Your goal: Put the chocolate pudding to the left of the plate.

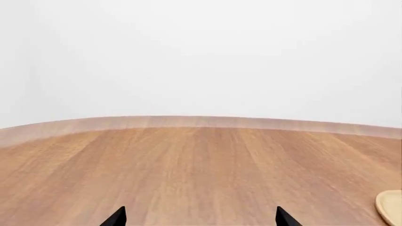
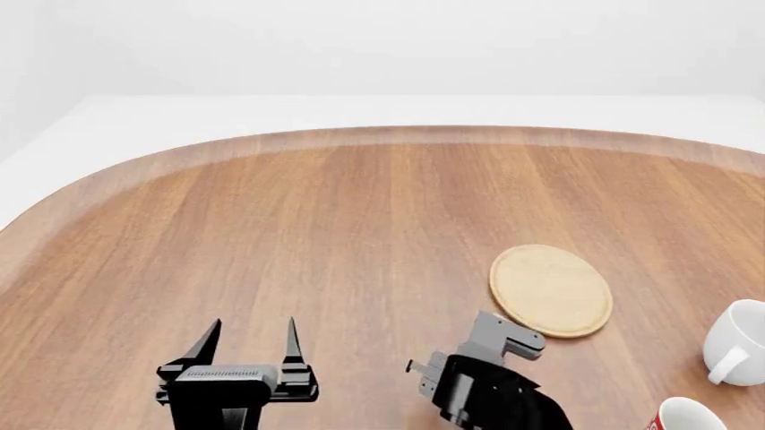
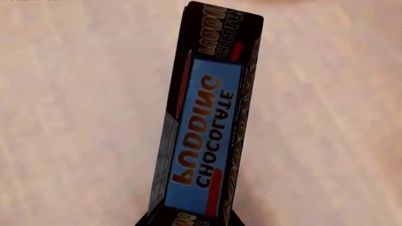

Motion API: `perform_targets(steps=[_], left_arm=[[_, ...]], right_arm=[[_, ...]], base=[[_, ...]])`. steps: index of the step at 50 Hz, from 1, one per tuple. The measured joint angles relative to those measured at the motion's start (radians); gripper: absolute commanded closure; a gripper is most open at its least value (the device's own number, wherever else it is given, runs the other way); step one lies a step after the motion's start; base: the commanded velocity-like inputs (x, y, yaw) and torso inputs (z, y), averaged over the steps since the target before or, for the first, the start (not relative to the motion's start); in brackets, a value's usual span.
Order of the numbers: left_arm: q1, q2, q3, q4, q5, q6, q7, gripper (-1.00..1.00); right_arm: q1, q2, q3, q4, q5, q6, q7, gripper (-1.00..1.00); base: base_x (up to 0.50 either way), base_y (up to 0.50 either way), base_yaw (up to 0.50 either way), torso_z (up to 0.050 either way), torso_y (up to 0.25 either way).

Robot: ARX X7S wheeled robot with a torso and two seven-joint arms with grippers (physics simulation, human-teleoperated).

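The right claw (image 2: 517, 339), low and centre-right in the head view, is clenched on the dark brown chocolate pudding carton (image 3: 207, 117) beside the round tan wooden plate (image 2: 551, 289). Likely next: lowering it onto the table (image 2: 299, 251) left of the plate. The left claw (image 2: 249, 345) is released.

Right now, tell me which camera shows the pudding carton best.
The right wrist view: the pudding carton fills the picture, its label readable, held at the lower end. The head view hides it behind the right arm. The left wrist view misses it, showing only table and the plate's edge.
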Motion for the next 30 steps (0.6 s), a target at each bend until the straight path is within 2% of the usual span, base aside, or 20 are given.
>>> perform_targets(steps=[10,23,30], left_arm=[[0.0,-0.004,0.004,0.0,-0.004,0.003,-0.003,-1.0],[0.003,-0.007,0.005,0.0,-0.017,0.018,-0.003,-1.0],[0.003,-0.008,0.007,-0.002,-0.02,0.023,-0.004,-1.0]], right_arm=[[-0.022,0.013,-0.016,-0.05,0.031,-0.007,0.018,1.0],[-0.1,0.061,-0.036,-0.296,0.093,0.035,0.089,1.0],[-0.122,0.097,-0.069,-0.418,0.114,0.069,0.075,1.0]], base=[[0.0,0.0,0.0,0.0,0.0],[0.0,0.0,0.0,0.0,0.0],[0.0,0.0,0.0,0.0,0.0]])
